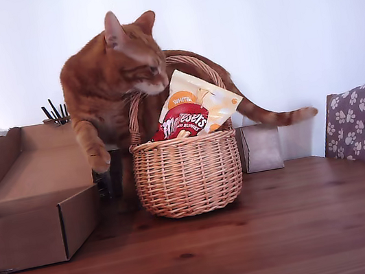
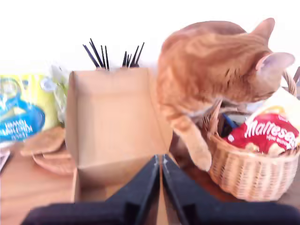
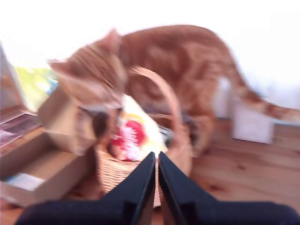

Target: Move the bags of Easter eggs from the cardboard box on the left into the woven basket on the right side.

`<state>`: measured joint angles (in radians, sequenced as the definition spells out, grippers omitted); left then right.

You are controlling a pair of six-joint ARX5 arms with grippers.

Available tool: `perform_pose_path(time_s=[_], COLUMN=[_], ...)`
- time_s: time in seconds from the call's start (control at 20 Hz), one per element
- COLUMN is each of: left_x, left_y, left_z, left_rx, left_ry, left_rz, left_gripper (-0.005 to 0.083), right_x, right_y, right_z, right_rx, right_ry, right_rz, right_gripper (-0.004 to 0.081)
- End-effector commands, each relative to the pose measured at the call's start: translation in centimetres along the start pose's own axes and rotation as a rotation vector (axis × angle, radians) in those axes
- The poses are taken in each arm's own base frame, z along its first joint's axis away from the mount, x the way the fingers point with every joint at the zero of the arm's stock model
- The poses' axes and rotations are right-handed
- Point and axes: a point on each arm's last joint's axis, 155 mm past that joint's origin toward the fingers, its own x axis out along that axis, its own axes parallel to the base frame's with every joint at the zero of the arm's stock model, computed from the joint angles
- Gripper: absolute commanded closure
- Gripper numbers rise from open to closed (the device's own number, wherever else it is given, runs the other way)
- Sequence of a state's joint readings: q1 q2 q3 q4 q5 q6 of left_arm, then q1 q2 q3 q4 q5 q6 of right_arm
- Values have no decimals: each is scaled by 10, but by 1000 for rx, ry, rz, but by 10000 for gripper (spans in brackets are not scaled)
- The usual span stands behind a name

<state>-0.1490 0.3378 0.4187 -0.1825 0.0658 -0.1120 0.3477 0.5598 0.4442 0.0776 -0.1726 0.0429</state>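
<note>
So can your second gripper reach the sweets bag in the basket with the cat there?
Probably not safely. The cat leans its head over the woven basket, right beside the sweets bag. My second gripper faces it with jaws shut.

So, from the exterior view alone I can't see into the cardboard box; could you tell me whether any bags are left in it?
Observer: In the first wrist view, what shows of the inside of the cardboard box is bare cardboard, with no bags in sight.
Operator: Thank you. And the tools? I can't make out either one.
Observer: The first tool is shut on nothing and aimed at the box.
Operator: And the second, please?
Observer: The second tool is also shut on nothing, and it faces the woven basket.
</note>
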Motion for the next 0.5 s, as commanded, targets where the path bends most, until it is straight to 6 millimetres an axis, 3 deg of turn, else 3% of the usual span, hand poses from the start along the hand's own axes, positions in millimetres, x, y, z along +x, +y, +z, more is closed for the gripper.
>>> perform_pose_path(time_s=[0.0, 0.45], left_x=[2, -1], left_y=[0, 3], left_z=[-11, -43], left_rx=[-16, -24], left_ry=[36, 166], left_rz=[-2, 13], left_gripper=[772, 772], right_x=[0, -3], right_y=[3, 0], right_z=[-5, -57], right_rx=[11, 46], right_ry=[10, 213], right_rz=[10, -4], right_gripper=[782, 782])
